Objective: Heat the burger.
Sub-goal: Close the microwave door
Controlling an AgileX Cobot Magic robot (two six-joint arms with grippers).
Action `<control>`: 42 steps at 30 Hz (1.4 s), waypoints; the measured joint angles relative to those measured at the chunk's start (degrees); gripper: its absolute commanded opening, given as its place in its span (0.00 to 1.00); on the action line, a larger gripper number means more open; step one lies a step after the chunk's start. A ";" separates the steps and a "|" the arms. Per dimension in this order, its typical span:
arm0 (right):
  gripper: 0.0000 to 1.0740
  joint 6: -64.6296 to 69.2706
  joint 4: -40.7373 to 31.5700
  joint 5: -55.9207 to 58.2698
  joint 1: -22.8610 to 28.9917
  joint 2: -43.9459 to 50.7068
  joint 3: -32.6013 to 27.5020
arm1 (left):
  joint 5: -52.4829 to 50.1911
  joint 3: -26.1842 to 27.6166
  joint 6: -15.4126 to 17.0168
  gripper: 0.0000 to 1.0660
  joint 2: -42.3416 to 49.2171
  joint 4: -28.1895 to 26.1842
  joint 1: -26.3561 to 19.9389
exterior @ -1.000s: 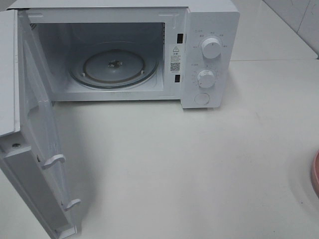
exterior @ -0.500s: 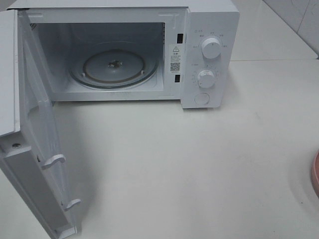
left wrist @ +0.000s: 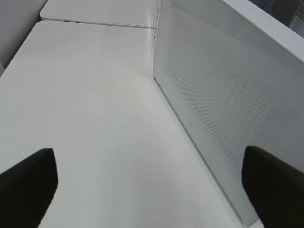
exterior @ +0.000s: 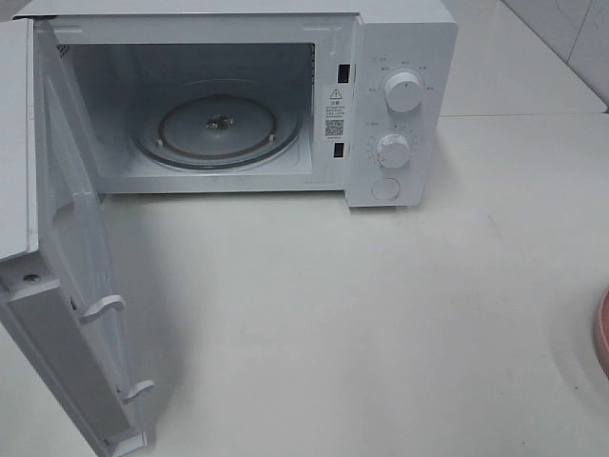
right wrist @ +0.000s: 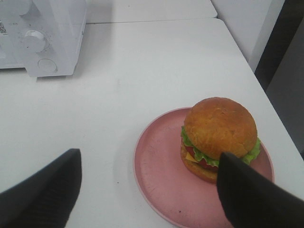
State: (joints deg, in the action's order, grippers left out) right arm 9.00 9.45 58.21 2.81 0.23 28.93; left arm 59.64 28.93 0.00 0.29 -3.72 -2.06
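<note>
Golden-brown burger (right wrist: pixel 219 135) sits on pink dish (right wrist: pixel 156 175) beneath wide-spread right tool (right wrist: pixel 147 190).

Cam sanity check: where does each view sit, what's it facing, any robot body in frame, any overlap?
Exterior high: mounted above, facing the open microwave and white table; no robot body.
Left wrist: beside the microwave door; open left gripper, empty.
Right wrist: facing burger on pink dish; open right gripper, empty.
Shared: exterior and right wrist show the microwave knobs and pink dish.
</note>
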 measured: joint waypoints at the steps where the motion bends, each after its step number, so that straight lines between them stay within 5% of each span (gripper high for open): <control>1: 0.71 0.00 0.00 0.00 0.00 0.00 0.00 | 0.00 0.00 0.00 0.92 0.00 0.00 0.00; 9: 0.71 0.00 0.00 0.00 0.00 0.00 0.00 | -0.34 0.57 0.00 0.91 0.06 0.00 0.00; 17: 0.71 0.00 0.00 0.00 0.00 0.00 0.00 | -3.84 1.78 0.00 0.76 -5.73 -0.06 0.00; 19: 0.71 0.00 0.00 0.00 0.00 0.00 0.00 | -5.56 1.78 0.00 0.61 -8.88 -0.06 0.00; 25: 0.71 0.00 0.00 0.00 0.00 0.00 0.00 | -8.31 1.78 0.00 0.37 -13.87 -0.06 0.00; 27: 0.71 0.00 0.00 0.00 0.00 0.00 0.00 | -11.40 1.78 0.00 0.11 -17.19 0.00 0.00; 29: 0.71 0.00 0.00 0.00 0.00 0.00 0.00 | -12.61 1.72 0.00 0.04 -17.99 0.00 0.00; 42: 0.71 0.00 0.00 0.00 0.00 0.00 0.00 | -35.41 -6.65 0.00 0.00 -27.96 0.06 0.00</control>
State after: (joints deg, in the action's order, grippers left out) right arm 9.00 9.45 58.21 2.81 0.23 28.93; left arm 24.24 22.29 0.00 -27.67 -3.67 -2.06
